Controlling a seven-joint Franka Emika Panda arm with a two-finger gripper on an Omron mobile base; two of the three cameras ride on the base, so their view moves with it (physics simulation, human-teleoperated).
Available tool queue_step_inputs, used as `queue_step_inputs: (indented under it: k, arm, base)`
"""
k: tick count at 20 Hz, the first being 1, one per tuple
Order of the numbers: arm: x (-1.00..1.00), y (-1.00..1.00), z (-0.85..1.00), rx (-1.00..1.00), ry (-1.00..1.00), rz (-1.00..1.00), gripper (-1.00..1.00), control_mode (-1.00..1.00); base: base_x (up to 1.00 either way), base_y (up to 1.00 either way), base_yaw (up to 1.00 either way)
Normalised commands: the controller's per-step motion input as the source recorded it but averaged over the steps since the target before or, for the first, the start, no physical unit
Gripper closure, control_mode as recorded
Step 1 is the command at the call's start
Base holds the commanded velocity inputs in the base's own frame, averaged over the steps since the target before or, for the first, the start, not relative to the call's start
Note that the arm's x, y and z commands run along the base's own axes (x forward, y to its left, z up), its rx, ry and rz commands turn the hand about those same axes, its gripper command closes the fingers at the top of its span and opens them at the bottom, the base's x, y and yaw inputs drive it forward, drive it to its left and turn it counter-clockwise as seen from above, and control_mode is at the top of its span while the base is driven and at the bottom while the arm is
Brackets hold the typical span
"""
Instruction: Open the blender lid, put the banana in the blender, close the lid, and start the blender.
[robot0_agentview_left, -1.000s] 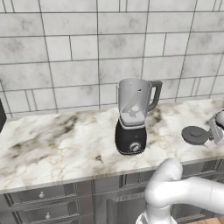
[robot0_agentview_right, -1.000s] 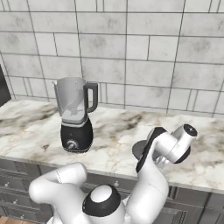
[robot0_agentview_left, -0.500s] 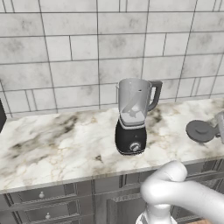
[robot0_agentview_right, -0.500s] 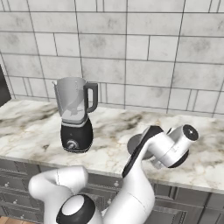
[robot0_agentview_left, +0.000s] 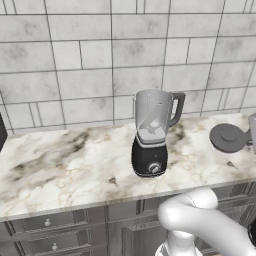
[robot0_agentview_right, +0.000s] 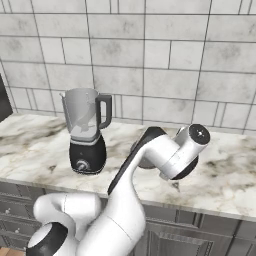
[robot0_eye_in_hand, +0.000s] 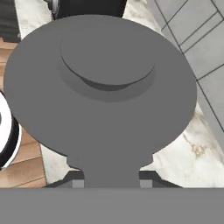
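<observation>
Hand view showed the blender lid (robot0_eye_in_hand: 100, 87) very close to the camera, with its edge tab running down between the finger tips of the gripper (robot0_eye_in_hand: 111, 183); the two tips sat tight against the sides of the tab, so the tool was clamped on the lid. From the left base view the lid (robot0_agentview_left: 228, 137) hung at the far right over the counter (robot0_agentview_left: 65, 165), well apart from the blender (robot0_agentview_left: 151, 134), and whether it touched the marble I could not tell. The jar stood open at its top, in the middle of the counter, near the tiled wall. I could not find the banana anywhere.

Some risks, as I judged them. The grip was only on the thin tab, so the wide disc could turn or slip out if the arm swung fast. If the lid was let go above the counter, it could roll or fall off the near edge. In the right base view the elbow (robot0_agentview_right: 165, 155) passed near the jar handle; a wide swing could knock the blender over.
</observation>
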Motion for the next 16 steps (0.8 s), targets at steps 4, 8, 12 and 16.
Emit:
queue_step_inputs:
  k: [4, 8, 12, 16]
  arm:
    - [-0.07, 0.6, 0.93, -0.01, 0.0, 0.0, 1.0, -1.0]
    - [0.0, 0.5, 0.79, 0.0, 0.0, 0.0, 1.0, -1.0]
    - [-0.02, 0.43, 0.68, 0.0, 0.0, 0.01, 1.0, -1.0]
    - [-0.04, 0.36, 0.62, 0.0, 0.0, 0.04, 1.0, -1.0]
  base:
    - [0.0, 0.0, 0.0]
    - [0.0, 0.0, 0.0]
    - [0.0, 0.0, 0.0]
    - [0.0, 0.0, 0.0]
